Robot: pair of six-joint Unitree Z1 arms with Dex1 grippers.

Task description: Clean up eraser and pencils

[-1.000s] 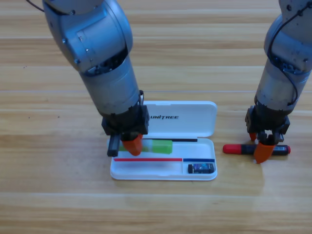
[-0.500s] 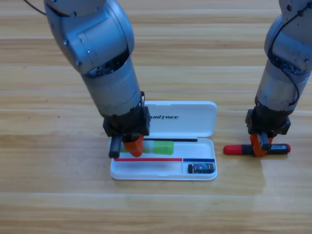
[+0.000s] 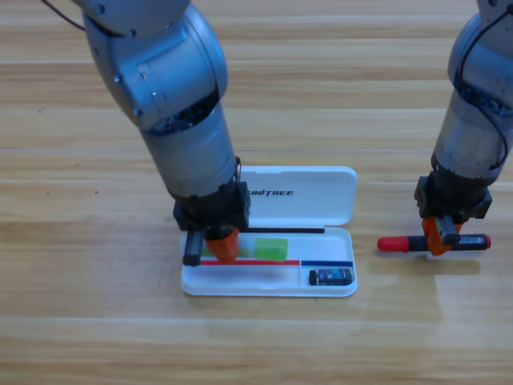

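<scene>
The white case (image 3: 240, 286) lies open in the middle of the table. My left gripper (image 3: 218, 247) points down into its upper slot and is shut on the green pencil (image 3: 270, 249), whose bright green end sticks out to the right of the orange jaw. In the case's small lower-right compartment sits the black eraser (image 3: 331, 277). To the right of the case, my right gripper (image 3: 440, 237) is shut on the middle of the red pencil (image 3: 394, 243). That pencil lies level, its black section pointing right, with a shadow beneath it on the wood.
The case's lid (image 3: 309, 192) lies flat behind the tray with the UNITREE lettering on it. Both grey arms come down from the top edge. Bare wooden table (image 3: 96, 321) surrounds the case.
The right gripper shut on the red pencil and carried it slightly to the right. The left gripper shifted a little down and right with the green pencil.
</scene>
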